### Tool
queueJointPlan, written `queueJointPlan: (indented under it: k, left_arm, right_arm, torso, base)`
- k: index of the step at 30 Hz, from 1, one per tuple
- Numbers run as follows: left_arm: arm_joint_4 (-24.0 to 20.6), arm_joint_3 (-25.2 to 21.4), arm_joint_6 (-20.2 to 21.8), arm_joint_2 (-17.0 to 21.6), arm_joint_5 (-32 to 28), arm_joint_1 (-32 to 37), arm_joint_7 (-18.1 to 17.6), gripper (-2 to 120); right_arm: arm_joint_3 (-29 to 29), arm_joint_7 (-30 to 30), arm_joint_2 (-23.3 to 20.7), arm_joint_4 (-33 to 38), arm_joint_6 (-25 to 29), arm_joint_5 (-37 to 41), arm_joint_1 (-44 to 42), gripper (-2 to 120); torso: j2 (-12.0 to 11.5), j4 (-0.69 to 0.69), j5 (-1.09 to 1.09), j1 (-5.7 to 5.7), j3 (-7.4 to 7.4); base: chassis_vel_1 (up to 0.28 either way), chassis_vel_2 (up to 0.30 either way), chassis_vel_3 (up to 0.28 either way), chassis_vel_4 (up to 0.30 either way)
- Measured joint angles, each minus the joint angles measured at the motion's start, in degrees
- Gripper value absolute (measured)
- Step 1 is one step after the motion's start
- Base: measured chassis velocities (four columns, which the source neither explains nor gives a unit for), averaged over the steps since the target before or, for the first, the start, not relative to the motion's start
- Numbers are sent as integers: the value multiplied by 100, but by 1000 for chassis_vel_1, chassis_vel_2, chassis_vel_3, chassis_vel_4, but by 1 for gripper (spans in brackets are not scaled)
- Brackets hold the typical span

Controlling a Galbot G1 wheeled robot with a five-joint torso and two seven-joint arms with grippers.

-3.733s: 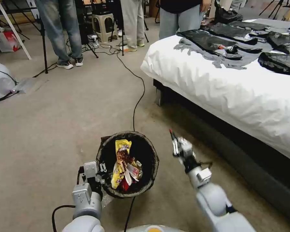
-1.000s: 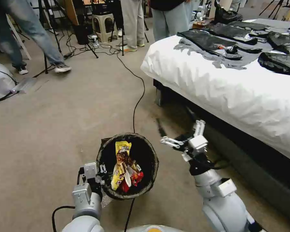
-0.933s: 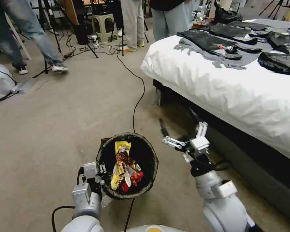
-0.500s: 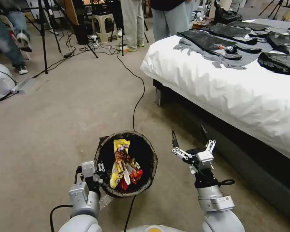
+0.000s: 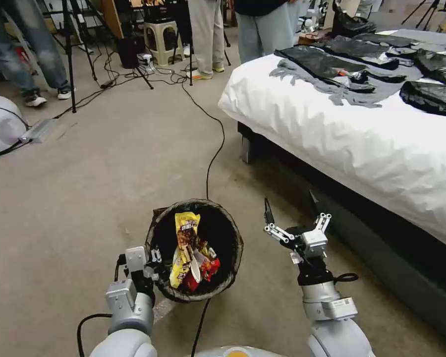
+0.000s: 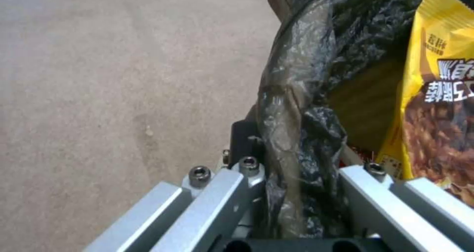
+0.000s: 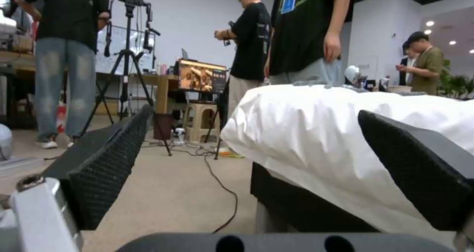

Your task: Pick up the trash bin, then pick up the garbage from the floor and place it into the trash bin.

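We see the bin [image 5: 195, 250] at 6 o'clock in the head view, low and just left of centre, above the carpet [image 5: 99, 168]. Its black liner [image 5: 230, 233] folds over the rim. Inside lie the wrappers [image 5: 187, 250]: a yellow-brown one standing on end, with red-and-white ones beside it at 4 o'clock.

The left gripper [image 5: 151, 260] sits at the bin's 8 o'clock edge. In the left wrist view its fingers [image 6: 232, 185] are clamped on the lined rim, with the crinkled liner [image 6: 291, 107] pinched between them and the yellow wrapper [image 6: 434, 96] just inside.

The right gripper [image 5: 292, 218] stands at 3 o'clock from the bin, apart from it, pointing up and forward toward the bed [image 5: 362, 134]. Its jaws are spread wide and hold nothing. In the right wrist view the two black pads [image 7: 106, 159] frame the white bed cover [image 7: 316, 129] and the floor.

A black cable [image 5: 213, 153] runs across the carpet from 12 o'clock to the bin. Dark clothes [image 5: 342, 69] lie on the bed at 2 o'clock.
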Motion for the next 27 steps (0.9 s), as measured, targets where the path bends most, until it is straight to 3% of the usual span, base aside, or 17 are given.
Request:
queueJointPlan:
  k: [27]
  left_arm:
    - [-71, 11, -13, -34, 37, 52, -1, 0]
  right_arm:
    - [47, -17, 36, 20, 11, -28, 11, 100]
  torso:
    - [0, -1, 0, 0, 0]
  base:
    - [62, 60, 58, 59]
